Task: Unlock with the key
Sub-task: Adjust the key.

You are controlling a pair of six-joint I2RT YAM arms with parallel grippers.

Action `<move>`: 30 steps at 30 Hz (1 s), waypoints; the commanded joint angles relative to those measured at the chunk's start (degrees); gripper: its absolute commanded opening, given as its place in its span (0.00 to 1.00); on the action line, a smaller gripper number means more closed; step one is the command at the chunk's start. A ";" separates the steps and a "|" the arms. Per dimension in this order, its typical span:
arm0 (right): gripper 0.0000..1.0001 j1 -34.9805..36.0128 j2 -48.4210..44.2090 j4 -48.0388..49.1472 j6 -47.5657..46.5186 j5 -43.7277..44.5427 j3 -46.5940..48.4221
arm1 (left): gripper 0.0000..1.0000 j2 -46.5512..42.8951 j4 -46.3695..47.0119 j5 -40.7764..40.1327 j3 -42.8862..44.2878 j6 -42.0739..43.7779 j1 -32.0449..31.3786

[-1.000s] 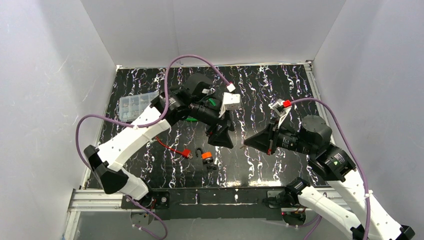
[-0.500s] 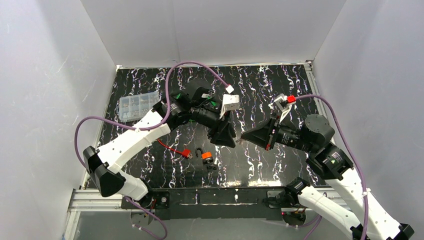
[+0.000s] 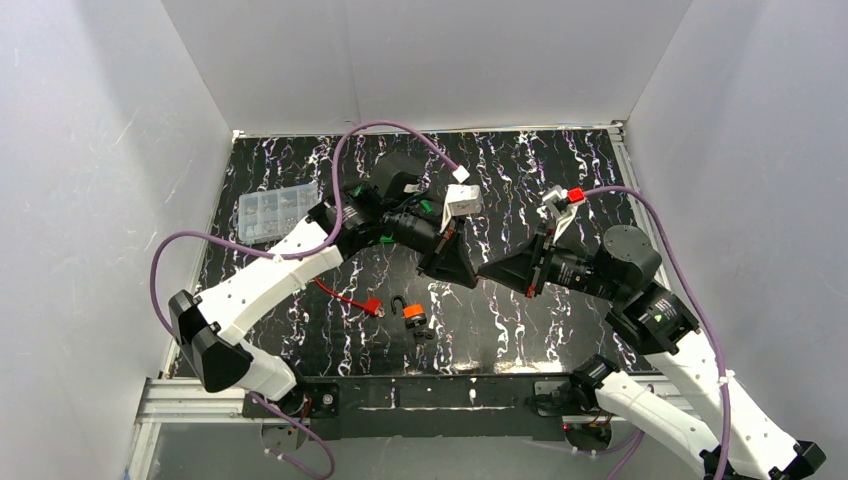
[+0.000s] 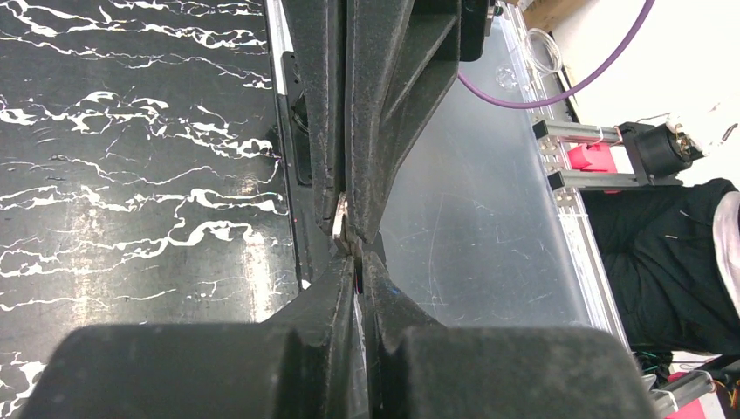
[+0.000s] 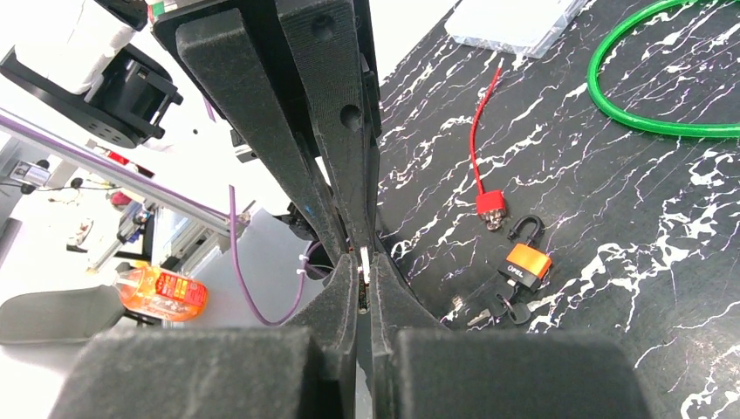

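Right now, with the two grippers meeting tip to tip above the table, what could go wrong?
1. The left gripper and the right gripper both pinch a small metal piece, probably the key, by their tips only. If one opens too soon, it may drop to the table.
2. The tips nearly touch, so a small push could knock them together.
3. The orange padlock lies loose and may slide during insertion.

Key [image 5: 363, 256] is mostly hiding between the tips of left gripper [image 4: 358, 258] and right gripper [image 5: 365, 267]. Only a metal sliver is showing, and its shape cannot be told. Green cable [image 5: 689, 131] is running off the right edge. Box [image 5: 515, 22] is getting cropped at the top. Spare keys [image 5: 502, 305] by padlock [image 5: 526, 264] are blurring together.
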 commanded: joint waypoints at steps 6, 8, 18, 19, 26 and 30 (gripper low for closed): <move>0.01 0.37 -1.02 0.32 -1.64 0.51 1.56 | 0.00 -0.46 -3.62 3.11 0.47 2.65 -0.15; 0.02 0.37 -1.05 -0.20 -1.80 0.29 1.79 | 0.00 -0.38 -4.10 3.14 0.66 3.07 -0.14; 0.67 0.37 -3.74 -5.52 -1.97 1.28 2.34 | 0.00 2.66 -11.44 3.36 4.46 5.30 -0.05; 0.67 0.36 -4.33 -5.97 -2.05 1.82 2.12 | 0.00 2.98 -12.00 3.34 4.58 4.95 -0.05; 0.63 0.37 -6.10 -6.23 -1.90 3.30 -0.94 | 0.00 8.57 -17.52 1.85 10.39 -1.69 0.45; 0.61 0.37 -6.48 -2.86 -0.20 2.25 -4.77 | 0.00 5.48 -10.36 2.65 7.82 -6.64 1.11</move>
